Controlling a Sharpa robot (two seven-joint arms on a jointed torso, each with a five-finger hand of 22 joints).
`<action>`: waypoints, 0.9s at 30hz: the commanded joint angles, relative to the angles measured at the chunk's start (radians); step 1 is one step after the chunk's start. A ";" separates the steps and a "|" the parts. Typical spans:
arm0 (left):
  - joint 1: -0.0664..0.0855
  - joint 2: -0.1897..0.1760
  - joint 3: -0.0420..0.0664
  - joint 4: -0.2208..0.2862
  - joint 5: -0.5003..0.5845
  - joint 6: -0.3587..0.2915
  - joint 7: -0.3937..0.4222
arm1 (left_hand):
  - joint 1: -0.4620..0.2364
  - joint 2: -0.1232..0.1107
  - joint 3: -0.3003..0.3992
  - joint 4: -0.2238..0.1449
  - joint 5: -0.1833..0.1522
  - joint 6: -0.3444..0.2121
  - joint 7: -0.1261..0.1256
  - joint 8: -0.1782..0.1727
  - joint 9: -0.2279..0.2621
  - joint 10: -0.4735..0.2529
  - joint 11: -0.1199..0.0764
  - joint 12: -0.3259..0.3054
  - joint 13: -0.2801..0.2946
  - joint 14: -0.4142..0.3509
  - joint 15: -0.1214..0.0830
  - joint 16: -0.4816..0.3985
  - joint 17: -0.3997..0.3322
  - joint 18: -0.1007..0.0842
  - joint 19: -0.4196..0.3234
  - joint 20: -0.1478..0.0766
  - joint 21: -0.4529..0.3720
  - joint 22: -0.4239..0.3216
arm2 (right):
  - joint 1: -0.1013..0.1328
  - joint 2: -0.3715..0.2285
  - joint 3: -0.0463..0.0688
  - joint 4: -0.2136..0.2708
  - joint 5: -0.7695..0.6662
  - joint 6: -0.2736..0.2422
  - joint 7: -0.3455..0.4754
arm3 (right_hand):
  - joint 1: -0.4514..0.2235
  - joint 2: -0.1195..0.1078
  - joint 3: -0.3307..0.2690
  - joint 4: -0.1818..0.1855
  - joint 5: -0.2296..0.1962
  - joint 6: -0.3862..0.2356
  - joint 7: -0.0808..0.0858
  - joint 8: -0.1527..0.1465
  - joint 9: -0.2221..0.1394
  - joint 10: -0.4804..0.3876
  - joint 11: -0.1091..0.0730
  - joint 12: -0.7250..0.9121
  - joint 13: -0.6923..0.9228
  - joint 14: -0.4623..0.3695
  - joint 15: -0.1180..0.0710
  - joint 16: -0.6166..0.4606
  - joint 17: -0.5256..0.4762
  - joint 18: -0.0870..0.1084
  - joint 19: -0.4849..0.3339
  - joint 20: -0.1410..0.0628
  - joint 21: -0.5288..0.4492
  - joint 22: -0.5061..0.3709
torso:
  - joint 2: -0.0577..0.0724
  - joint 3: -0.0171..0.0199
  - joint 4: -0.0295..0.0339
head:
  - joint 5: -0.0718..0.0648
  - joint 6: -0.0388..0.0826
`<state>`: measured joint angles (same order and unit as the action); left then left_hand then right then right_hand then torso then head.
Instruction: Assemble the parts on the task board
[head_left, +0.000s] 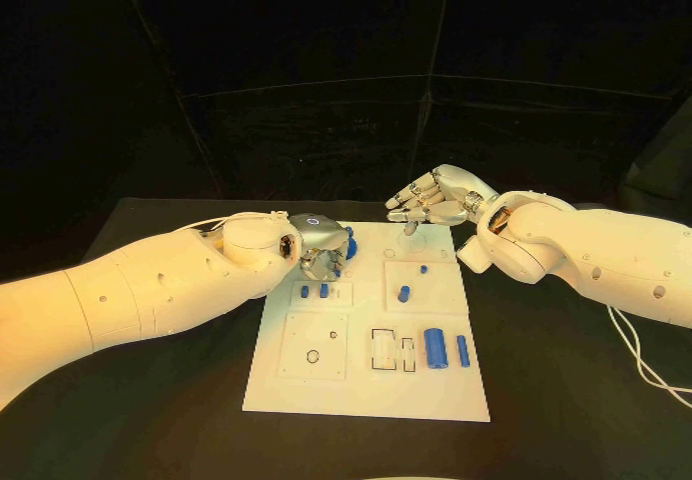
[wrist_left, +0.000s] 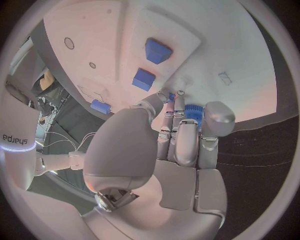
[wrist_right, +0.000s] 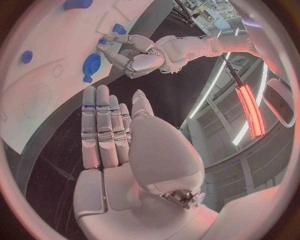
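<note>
Task board (head_left: 361, 385): left hand (head_left: 317, 250) fingers clamp a blue part (wrist_left: 194, 111); right hand (head_left: 433, 200) fingers apart.

The left white arm comes in from about 8 o'clock in the head view and ends in a silver many-fingered left hand (head_left: 319, 247) that's curled down tight, its fingers (wrist_left: 178, 131) bunched together with the tips closed around a small blue ribbed part (wrist_left: 195, 111). The right white arm enters from 3 o'clock with its wrist bent back, so the silver many-fingered right hand (head_left: 430, 200) hangs up around 1 o'clock of the other one, well apart from it. Its fingers (wrist_right: 100, 125) are straight, side by side and holding nothing, palm open.
</note>
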<state>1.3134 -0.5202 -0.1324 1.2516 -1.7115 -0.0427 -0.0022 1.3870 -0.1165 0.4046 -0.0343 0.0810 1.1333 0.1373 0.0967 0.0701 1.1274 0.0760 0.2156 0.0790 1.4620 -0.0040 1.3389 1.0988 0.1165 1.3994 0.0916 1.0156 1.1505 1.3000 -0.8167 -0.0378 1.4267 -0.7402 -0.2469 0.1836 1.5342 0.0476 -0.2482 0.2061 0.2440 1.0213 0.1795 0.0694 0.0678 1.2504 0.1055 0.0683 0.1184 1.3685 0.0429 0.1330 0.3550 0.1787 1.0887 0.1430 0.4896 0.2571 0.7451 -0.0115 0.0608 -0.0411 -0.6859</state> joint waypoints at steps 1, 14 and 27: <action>-0.017 -0.005 -0.013 -0.007 -0.032 0.049 -0.021 | 0.011 0.000 0.014 -0.002 0.000 0.008 0.001 -0.005 0.001 0.016 -0.001 -0.011 -0.004 0.007 -0.006 0.006 -0.001 -0.003 0.011 0.000 0.008 0.005 | 0.002 0.000 0.001 0.003 -0.001 0.007 0.003 | 0.000 0.011 0.000 -0.008 0.004 -0.004 0.000 0.002 0.000 -0.005 0.000 -0.002 -0.002 0.000 -0.002 -0.005 -0.002 0.004 0.002 0.005 -0.006 -0.002 | 0.000 0.0000 0.0006 | 0.002 0.000; -0.019 -0.013 -0.013 -0.001 -0.028 -0.024 0.007 | 0.003 -0.007 0.065 -0.011 0.000 0.035 0.000 -0.008 0.004 0.073 -0.006 -0.069 -0.012 0.012 -0.010 0.003 -0.008 -0.006 0.020 -0.005 0.023 0.022 | 0.002 -0.002 0.001 0.005 -0.001 0.006 0.002 | 0.000 0.011 0.000 -0.008 0.004 -0.004 0.000 0.002 0.000 -0.005 0.000 -0.002 -0.002 0.000 -0.002 -0.005 -0.002 0.004 0.002 0.005 -0.006 -0.002 | 0.000 -0.0001 0.0001 | 0.004 0.003; -0.020 -0.057 -0.011 0.034 0.024 -0.154 0.045 | -0.002 -0.016 0.082 -0.015 0.000 0.035 0.004 -0.015 0.003 0.080 -0.003 -0.090 -0.013 0.016 -0.009 0.008 0.002 -0.008 0.023 -0.005 0.029 0.028 | 0.002 -0.003 0.001 0.004 -0.001 0.002 0.006 | 0.000 0.011 0.000 -0.008 0.004 -0.004 0.000 0.002 0.000 -0.005 0.000 -0.002 -0.002 0.000 -0.002 -0.005 -0.002 0.004 0.002 0.005 -0.006 -0.002 | -0.001 -0.0003 0.0004 | 0.006 0.008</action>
<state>1.2948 -0.5725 -0.1419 1.2812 -1.7077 -0.1565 0.0275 1.3838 -0.1198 0.4806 -0.0470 0.0774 1.1633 0.1391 0.0852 0.0743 1.1972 0.0731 0.1304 0.0651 1.4652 -0.0072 1.3429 1.1004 0.1166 1.4158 0.0882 1.0388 1.1779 1.3000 -0.8192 -0.0378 1.4290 -0.7403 -0.2464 0.1827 1.5342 0.0476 -0.2482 0.2061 0.2440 1.0213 0.1795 0.0694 0.0678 1.2504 0.1055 0.0682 0.1186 1.3685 0.0429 0.1330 0.3543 0.1787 1.0887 0.1430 0.4896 0.2564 0.7443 -0.0117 0.0612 -0.0360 -0.6792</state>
